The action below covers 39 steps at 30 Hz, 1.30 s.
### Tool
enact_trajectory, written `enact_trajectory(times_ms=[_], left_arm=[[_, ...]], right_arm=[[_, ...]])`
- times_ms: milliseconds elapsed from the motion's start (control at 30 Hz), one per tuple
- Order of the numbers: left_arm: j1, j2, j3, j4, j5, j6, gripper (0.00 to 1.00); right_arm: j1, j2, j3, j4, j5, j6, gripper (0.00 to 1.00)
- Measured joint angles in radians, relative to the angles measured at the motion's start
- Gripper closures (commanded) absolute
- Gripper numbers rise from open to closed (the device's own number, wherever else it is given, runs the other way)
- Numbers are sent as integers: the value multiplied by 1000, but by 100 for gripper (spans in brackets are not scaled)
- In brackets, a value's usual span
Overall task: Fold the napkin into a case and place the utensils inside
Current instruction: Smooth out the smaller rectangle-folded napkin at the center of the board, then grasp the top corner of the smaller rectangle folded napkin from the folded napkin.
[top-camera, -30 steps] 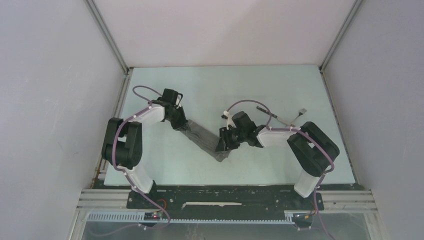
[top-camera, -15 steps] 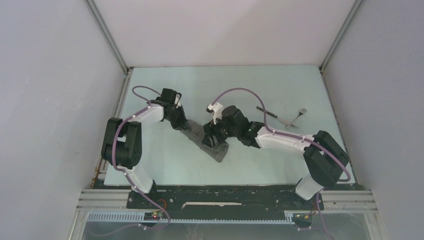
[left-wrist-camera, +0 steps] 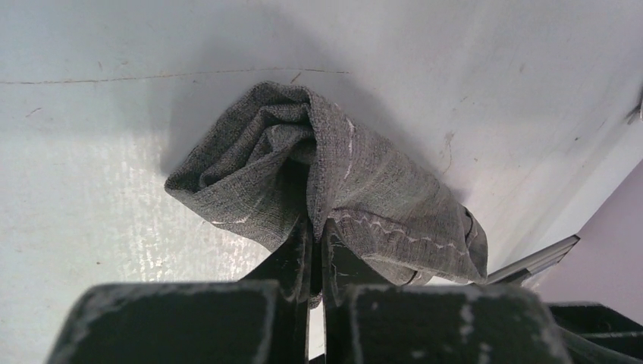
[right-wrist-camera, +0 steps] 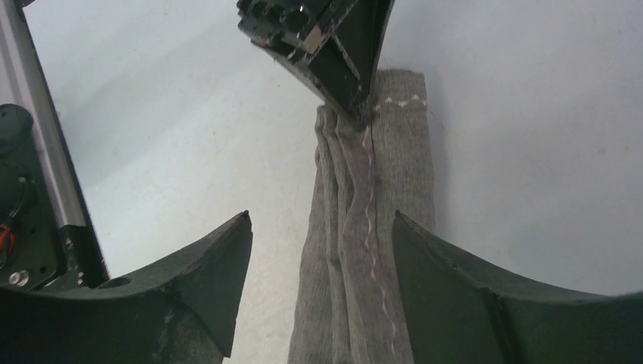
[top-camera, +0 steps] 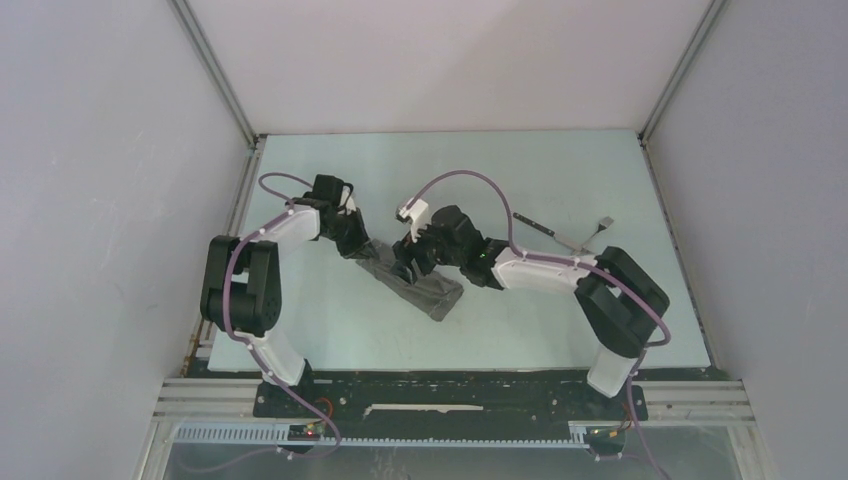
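While left end effector (left-wrist-camera: 317, 231) pinches napkin (left-wrist-camera: 379, 189) end, right end effector (right-wrist-camera: 320, 227) hangs, jaws apart, over its folded length.

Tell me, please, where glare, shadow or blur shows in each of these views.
Left wrist: a glare patch on the table beside the napkin, soft shadow behind it, the left gripper blurred up close. Right wrist: even light, weave smeared by motion blur, the right gripper dark. Top external: flat diffuse light, the utensils tiny.
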Motion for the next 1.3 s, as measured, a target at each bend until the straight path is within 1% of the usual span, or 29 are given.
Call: enact_trajectory(times_ms=[67, 200, 500, 600, 700, 767, 833, 900, 1033, 1167, 1233, 1300], left_arm=[[0, 1, 0, -1, 12, 4, 98], [0, 1, 0, -2, 23, 8, 98], [1, 3, 10, -9, 45, 14, 98], [1, 3, 12, -10, 48, 15, 98], [1, 3, 12, -10, 50, 15, 98], [2, 3, 12, -12, 50, 15, 98], [4, 3, 12, -16, 51, 16, 98], [6, 3, 12, -18, 51, 16, 98], [10, 3, 12, -19, 57, 16, 99], [11, 3, 12, -22, 65, 16, 99], [12, 3, 12, -24, 66, 16, 99], [13, 3, 12, -24, 67, 16, 99]], right_arm=[[0, 48, 35, 15, -16, -24, 30], [0, 146, 101, 14, -37, -64, 31], [22, 244, 184, -37, -21, -138, 39], [27, 265, 212, -44, -22, -150, 44], [28, 285, 234, -51, -19, -154, 52], [29, 296, 239, -51, -13, -155, 52], [30, 305, 240, -52, -6, -155, 45], [31, 312, 243, -56, 1, -155, 42], [39, 319, 249, -58, 12, -160, 43], [49, 326, 265, -57, 39, -163, 55], [54, 332, 272, -53, 56, -165, 67], [57, 338, 280, -54, 74, -166, 70]])
